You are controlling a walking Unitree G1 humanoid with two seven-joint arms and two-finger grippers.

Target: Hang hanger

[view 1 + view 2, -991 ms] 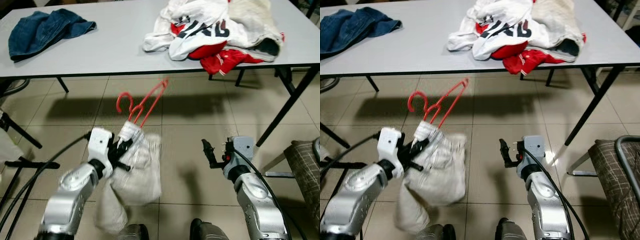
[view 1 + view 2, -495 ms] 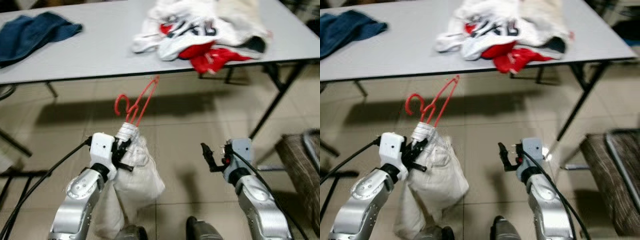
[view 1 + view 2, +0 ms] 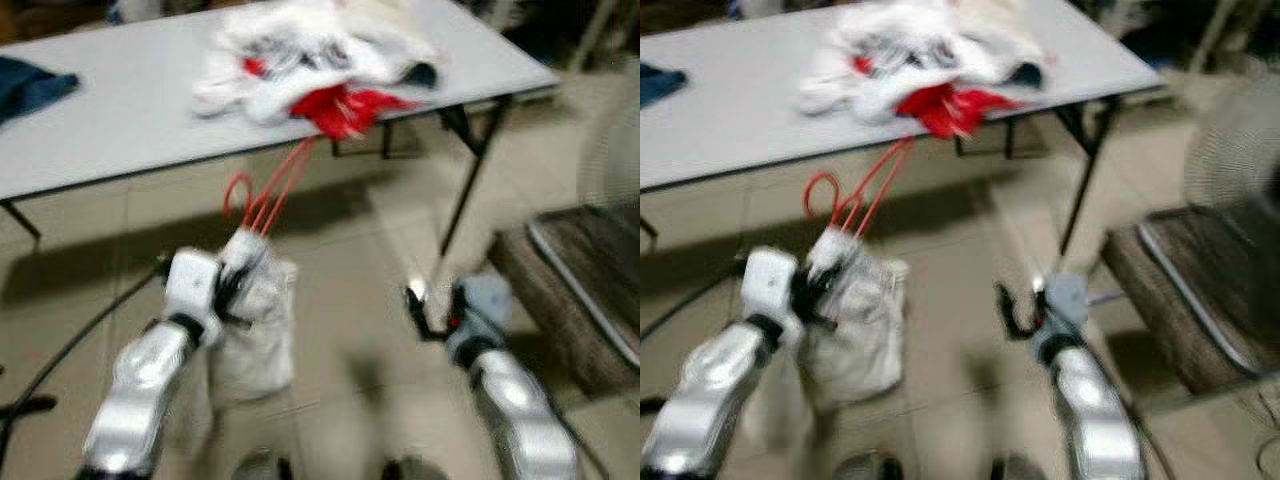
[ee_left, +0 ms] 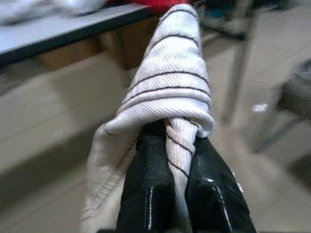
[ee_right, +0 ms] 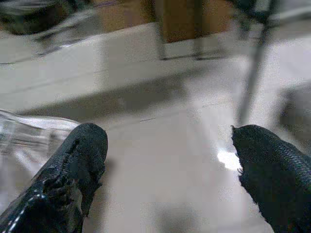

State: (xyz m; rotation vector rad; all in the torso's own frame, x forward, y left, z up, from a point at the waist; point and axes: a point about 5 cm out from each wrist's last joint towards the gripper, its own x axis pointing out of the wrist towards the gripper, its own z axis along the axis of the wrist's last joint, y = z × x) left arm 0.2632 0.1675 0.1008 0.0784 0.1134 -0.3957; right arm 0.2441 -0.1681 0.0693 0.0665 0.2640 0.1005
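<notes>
While the left gripper [image 4: 167, 160] is clamped on the bunched white garment [image 3: 250, 330], the red hanger [image 3: 268, 195] sticks up from it, probably so both carry together to a rail. Right gripper [image 5: 170, 170] hangs spread apart, holding nothing. Beyond: grey table [image 3: 110, 130] with clothes pile [image 3: 310, 65], tiled floor [image 3: 350, 290], chair [image 3: 590, 270]; head views blurred.

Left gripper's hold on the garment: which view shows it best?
The left wrist view: the left gripper has its black fingers pinched shut on the white garment, sharp and close. The eye views are blurred; they show the garment hanging from the gripper, the red hanger sticking up above.
</notes>
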